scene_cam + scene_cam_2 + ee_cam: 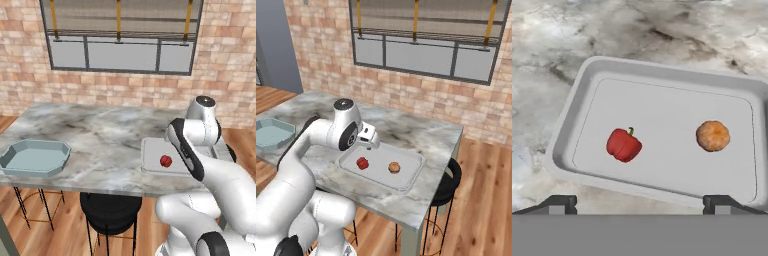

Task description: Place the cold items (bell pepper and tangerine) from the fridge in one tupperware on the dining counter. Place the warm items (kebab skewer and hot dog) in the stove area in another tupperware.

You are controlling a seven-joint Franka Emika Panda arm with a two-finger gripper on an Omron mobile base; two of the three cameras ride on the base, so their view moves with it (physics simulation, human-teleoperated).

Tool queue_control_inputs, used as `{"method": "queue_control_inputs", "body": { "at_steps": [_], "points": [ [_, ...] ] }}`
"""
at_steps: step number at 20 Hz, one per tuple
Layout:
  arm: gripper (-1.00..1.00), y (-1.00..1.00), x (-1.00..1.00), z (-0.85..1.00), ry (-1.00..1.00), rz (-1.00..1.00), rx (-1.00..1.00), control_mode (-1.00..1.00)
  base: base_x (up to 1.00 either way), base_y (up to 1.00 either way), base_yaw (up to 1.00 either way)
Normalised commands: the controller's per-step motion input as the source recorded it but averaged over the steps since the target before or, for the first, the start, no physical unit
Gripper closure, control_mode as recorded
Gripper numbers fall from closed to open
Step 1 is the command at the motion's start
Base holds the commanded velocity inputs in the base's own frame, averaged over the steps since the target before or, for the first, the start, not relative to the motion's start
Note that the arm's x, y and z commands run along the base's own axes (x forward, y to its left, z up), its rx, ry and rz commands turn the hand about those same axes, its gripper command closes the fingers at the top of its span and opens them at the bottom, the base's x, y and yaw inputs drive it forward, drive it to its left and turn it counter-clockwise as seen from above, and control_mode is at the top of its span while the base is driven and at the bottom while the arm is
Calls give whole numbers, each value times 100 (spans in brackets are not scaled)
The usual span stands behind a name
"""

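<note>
Fingers [640,202] spread and empty above the tupperware [572,125]; a careless descent could nudge bell pepper [623,144] or tangerine [712,135] already inside.

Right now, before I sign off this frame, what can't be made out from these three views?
- Left base view: the arm covers the right part of the grey tupperware; the bell pepper shows, but the tangerine is hidden there.
- Hand view: the gripper shows just its open fingertips at the bottom edge.
- Right base view: the blue tupperware is cut off by the left edge.
</note>
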Motion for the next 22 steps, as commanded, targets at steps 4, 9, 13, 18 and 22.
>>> {"method": "queue_control_inputs", "body": {
  "at_steps": [4, 9, 13, 18, 22],
  "points": [
    [-100, 15, -38, 68, 0, 0, -8, -100, 0, 0, 0],
    [-100, 7, -33, 55, 0, 0, -6, -100, 0, 0, 0],
    [-100, 8, -52, 57, -1, 7, -9, -100, 0, 0, 0],
    [-100, 17, -49, 45, -4, 9, -8, -100, 0, 0, 0],
    [-100, 11, -62, 9, -19, 0, 0, -100, 0, 0, 0]
  ]
}}
